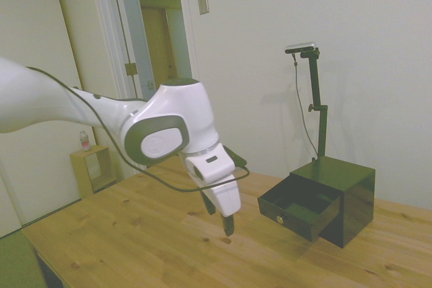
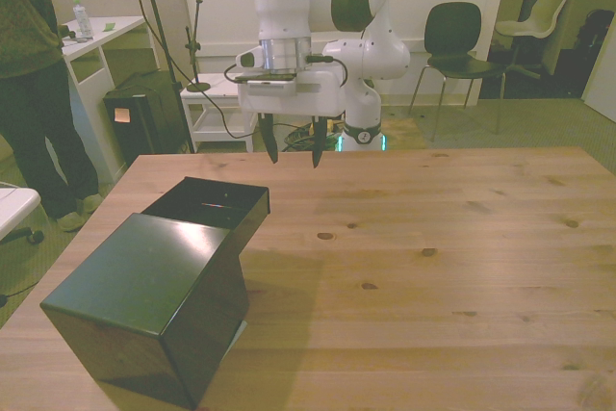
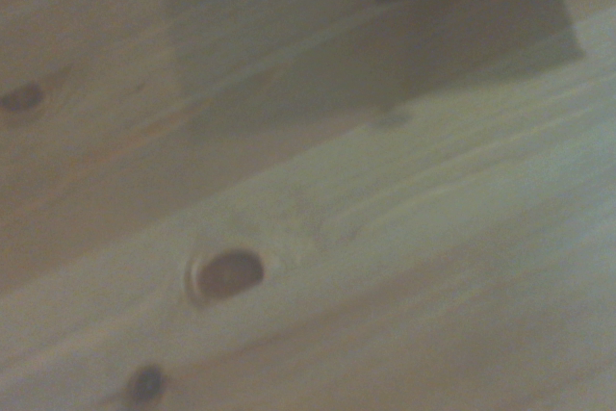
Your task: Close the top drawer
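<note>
Approach step. Top drawer [image 1: 299,208] pulled partly out of black cabinet [image 1: 347,197], at front view's left on table [image 2: 462,267]. Gripper [image 2: 291,153] released, fingers spread, empty, hovering well apart from drawer front. Next: align with knob [image 1: 280,218], push toward cabinet.

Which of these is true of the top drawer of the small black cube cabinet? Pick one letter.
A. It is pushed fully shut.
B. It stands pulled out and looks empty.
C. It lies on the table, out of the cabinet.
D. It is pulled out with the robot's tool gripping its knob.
B: the top drawer juts out of the small black cube cabinet, nothing visible inside, while the open tool hangs apart from it.
</note>
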Robot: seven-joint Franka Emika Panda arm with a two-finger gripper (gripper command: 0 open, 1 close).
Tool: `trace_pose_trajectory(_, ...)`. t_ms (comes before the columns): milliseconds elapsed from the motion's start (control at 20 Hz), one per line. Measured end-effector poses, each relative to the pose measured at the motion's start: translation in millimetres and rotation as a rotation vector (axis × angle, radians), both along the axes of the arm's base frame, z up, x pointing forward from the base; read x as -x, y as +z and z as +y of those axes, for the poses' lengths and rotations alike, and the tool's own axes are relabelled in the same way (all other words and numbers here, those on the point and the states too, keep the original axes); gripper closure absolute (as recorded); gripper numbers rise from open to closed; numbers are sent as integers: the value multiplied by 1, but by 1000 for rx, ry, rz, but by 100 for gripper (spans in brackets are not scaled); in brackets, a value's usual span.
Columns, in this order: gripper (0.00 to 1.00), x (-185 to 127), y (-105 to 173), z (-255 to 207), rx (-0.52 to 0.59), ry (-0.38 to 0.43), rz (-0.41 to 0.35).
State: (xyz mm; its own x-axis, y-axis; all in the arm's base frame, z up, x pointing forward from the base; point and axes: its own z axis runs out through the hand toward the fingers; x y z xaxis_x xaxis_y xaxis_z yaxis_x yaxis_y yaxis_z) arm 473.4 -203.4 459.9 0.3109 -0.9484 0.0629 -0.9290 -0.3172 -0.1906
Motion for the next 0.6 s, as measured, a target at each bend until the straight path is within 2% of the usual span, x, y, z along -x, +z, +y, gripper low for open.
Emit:
trace_pose_trajectory(300, 0, -58, -7, -22, 25, -18, 4)
trace_pose_trajectory(350, 100, -64, -8, -21, 26, -16, 6)
trace_pose_trajectory(600, 100, -76, -18, -21, 34, -14, 24)
